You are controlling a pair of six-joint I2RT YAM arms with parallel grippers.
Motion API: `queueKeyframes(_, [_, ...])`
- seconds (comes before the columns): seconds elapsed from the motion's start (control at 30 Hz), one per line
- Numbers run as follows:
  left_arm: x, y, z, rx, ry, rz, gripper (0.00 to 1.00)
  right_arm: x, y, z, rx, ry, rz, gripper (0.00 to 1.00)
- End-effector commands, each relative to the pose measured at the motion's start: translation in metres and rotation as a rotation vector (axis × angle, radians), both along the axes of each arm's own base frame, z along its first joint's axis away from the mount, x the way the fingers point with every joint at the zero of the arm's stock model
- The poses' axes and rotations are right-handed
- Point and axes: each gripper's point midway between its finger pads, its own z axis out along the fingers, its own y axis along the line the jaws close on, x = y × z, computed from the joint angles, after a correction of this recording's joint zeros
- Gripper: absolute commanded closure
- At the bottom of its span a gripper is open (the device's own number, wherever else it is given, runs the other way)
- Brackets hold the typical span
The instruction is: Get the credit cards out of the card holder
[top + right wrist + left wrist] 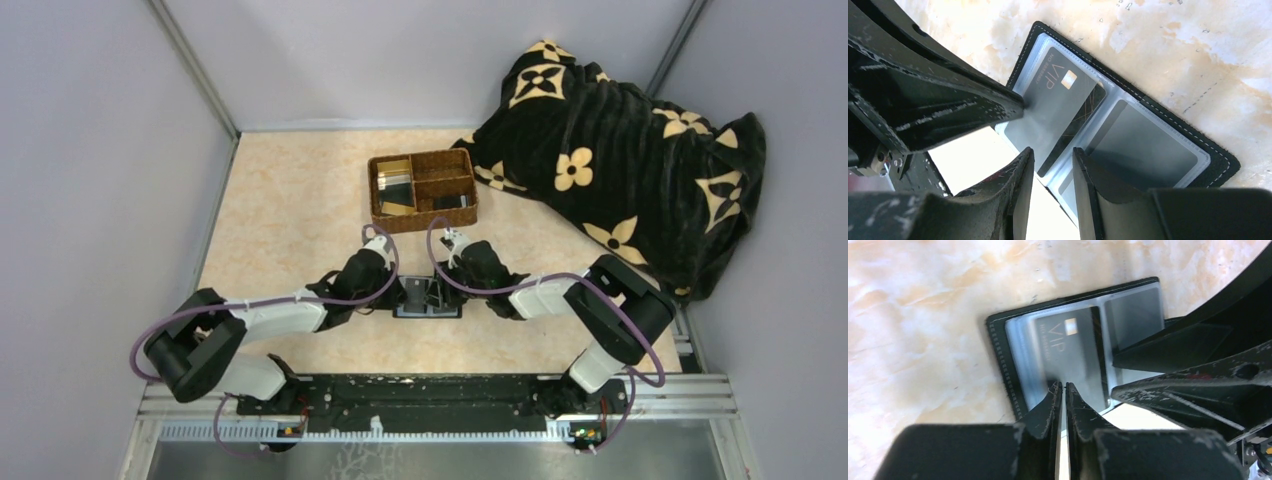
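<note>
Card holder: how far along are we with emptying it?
Done: several cards lie in the tray. In hand: nothing; the left gripper is shut over the face of the VIP card, which still sits in its sleeve in the open holder; the right gripper stands open over the holder. Left: pulling this card free; whether the other sleeve holds one is unclear.

The letters "VIP" stand on the dark card (1060,112), toward its 11 o'clock end, inside the card holder (1220,164); smaller print beside them is unreadable.

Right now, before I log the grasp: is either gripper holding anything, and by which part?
The left gripper seems shut on nothing, its tips at the face of the dark VIP card. The right gripper is open, holding nothing.
</note>
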Motion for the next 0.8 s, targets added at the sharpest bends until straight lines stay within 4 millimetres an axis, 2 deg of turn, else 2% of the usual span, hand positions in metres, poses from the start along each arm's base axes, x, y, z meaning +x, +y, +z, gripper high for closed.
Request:
queueKeyframes(0.0, [-0.006,0.031,-0.011,0.102,0.021,0.048,0.88,0.007,-0.001,0.006,0.018,-0.028,-0.009,0.65])
queueKeyframes(0.2, [-0.005,0.038,-0.022,0.146,0.027,0.050,0.88,0.007,-0.002,0.006,0.018,-0.031,-0.007,0.65])
queueKeyframes(0.5, [-0.007,0.030,-0.034,0.146,0.060,0.016,0.87,0.003,-0.001,0.002,0.024,-0.012,-0.004,0.65])
queueKeyframes(0.77, [-0.011,0.032,-0.044,0.165,0.090,0.006,0.87,0.002,0.002,0.002,0.047,0.002,-0.003,0.65])
